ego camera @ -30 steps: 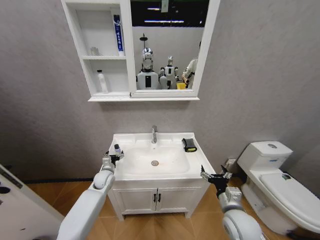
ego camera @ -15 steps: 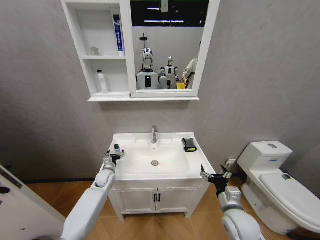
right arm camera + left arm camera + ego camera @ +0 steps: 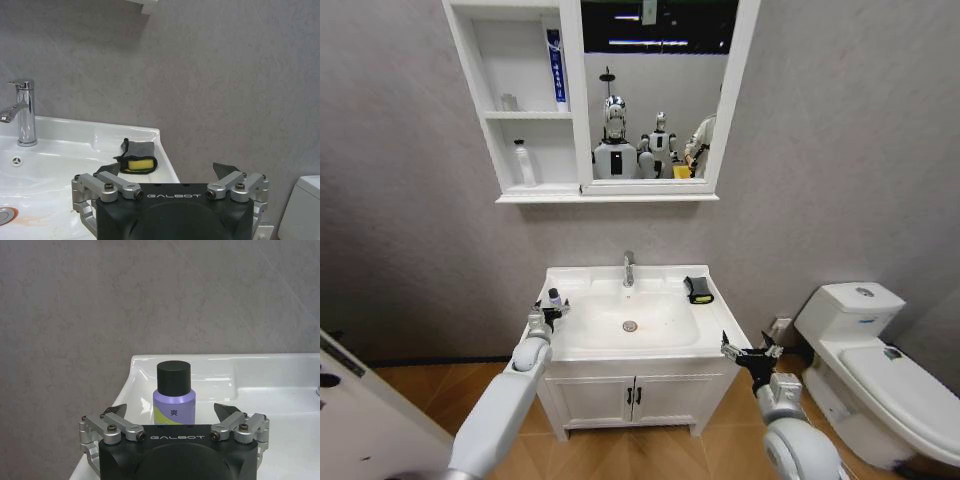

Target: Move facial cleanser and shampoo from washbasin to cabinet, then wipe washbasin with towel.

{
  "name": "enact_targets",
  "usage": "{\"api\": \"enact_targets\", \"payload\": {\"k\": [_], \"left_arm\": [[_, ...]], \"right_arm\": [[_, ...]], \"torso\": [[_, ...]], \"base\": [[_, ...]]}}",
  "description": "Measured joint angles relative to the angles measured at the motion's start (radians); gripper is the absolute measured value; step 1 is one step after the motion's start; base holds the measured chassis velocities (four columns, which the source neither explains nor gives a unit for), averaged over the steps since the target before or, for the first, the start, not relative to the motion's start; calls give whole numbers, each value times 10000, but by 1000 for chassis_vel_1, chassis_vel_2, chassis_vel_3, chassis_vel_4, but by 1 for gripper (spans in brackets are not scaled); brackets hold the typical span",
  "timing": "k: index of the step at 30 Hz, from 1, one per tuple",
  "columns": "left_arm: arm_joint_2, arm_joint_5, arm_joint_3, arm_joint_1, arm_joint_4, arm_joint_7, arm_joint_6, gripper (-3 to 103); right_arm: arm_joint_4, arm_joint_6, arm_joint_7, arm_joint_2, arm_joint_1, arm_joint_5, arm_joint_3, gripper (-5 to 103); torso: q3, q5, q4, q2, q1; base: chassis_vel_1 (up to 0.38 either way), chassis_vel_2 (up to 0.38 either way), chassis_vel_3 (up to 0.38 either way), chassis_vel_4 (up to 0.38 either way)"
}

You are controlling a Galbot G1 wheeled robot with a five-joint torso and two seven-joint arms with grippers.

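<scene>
Shampoo [image 3: 174,396] | purple, black cap (upright) | between open left gripper [image 3: 171,413] fingers

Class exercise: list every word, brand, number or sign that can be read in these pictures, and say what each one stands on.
"GALBOT": on the black body of the left gripper.
"GALBOT": on the black body of the right gripper.
"爽": on the label of the shampoo.
Blue-and-white tube in the cabinet: has print, too small to read.
</scene>
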Motion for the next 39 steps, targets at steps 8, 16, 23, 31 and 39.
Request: {"api": "enact_targets", "payload": {"k": [8,16,23,31,39], "left_arm": [[-159,58,22,1,79,94,-15,74],[-211,49,29,-105,82,99,-14,47],[-29,-47,-10,138,-576,55,78,43],[1422,-1712,-96,544,-4461,-1762,1957,43],[4202,-6426,-70,-2194,-6976,-4004,4494,43]], "right_arm": [[-3,11,14,25,12,44,17,100],[-6,35,18,8,12,72,66,100],[1,37,33,-16,43,75,29,100],[17,26,46,-28,58,72,8,100],[45,5,39,91,60,-110,-265,100]], "torso": [[0,0,0,-1,0],[0,0,0,0,0],[0,-2,-1,-1,0],[-1,-2,3,0,-1],[-1,-1,3,0,-1]], "base": [[0,0,0,0],[0,0,0,0],[0,0,0,0],[0,0,0,0],[0,0,0,0]]}}
